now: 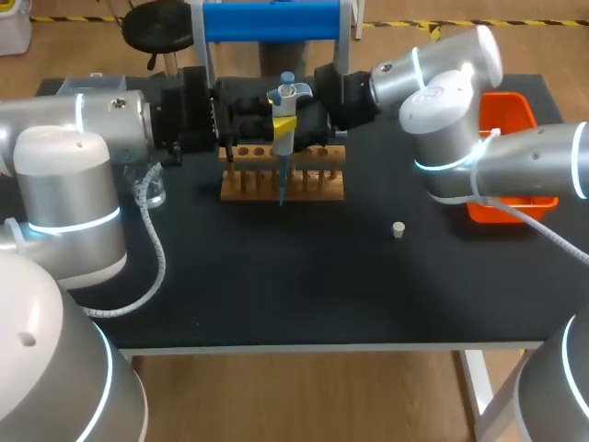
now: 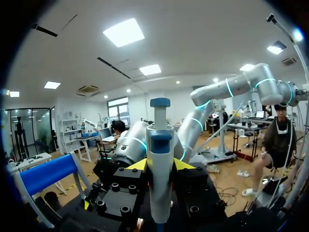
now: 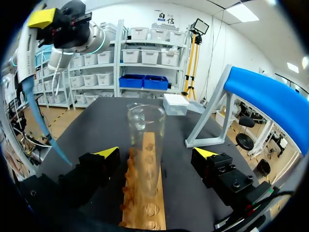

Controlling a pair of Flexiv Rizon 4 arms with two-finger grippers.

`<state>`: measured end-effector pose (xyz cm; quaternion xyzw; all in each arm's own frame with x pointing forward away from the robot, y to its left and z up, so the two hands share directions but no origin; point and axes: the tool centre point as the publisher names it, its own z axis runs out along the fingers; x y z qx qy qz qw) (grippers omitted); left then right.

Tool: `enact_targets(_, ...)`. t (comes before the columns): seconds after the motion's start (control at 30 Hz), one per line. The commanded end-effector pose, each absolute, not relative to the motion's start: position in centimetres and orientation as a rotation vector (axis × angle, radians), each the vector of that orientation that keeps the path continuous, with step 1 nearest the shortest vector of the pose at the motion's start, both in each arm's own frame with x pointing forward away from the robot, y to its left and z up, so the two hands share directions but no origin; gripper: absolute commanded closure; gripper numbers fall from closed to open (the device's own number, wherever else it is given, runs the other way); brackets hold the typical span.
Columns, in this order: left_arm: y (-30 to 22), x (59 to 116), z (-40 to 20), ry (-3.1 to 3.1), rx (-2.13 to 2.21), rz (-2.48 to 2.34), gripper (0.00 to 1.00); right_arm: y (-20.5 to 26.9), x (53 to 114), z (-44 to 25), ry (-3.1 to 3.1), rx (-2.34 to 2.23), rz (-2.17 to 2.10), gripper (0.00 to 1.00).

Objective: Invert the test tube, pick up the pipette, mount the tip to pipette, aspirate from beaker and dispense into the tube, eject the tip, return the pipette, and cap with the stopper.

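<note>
One loose stopper [image 1: 398, 229] near orange bin [image 1: 511, 110]

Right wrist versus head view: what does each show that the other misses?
Only the right wrist view: the glass test tube standing in the wooden rack, between the open fingers of the right gripper, which stand clear of it. Only the head view: the loose stopper and the orange bin. Both: the wooden rack, and the pipette held by the left gripper.

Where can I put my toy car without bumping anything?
The front of the table, between the wooden rack and the near edge, is bare except for the small stopper toward the right. It's crowded around the rack, where the pipette hangs.
</note>
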<state>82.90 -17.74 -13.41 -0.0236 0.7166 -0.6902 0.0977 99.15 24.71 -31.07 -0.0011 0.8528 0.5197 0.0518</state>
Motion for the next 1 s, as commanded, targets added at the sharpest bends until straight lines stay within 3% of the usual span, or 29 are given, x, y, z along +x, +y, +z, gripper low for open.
enact_targets(0.03,-17.7,82.9,-13.5,2.117,-0.069,-2.046,1.00,22.8,97.9,-30.0,2.609,-0.070,1.551,0.00)
enact_targets(0.57,-17.7,82.9,-13.5,2.117,-0.069,-2.046,1.00,15.1,94.1,-24.3,2.497,-0.064,1.679,0.00)
enact_targets(1.0,-17.7,82.9,-13.5,2.117,-0.069,-2.046,1.00,13.0,89.2,-20.1,2.372,-0.039,1.864,0.00)
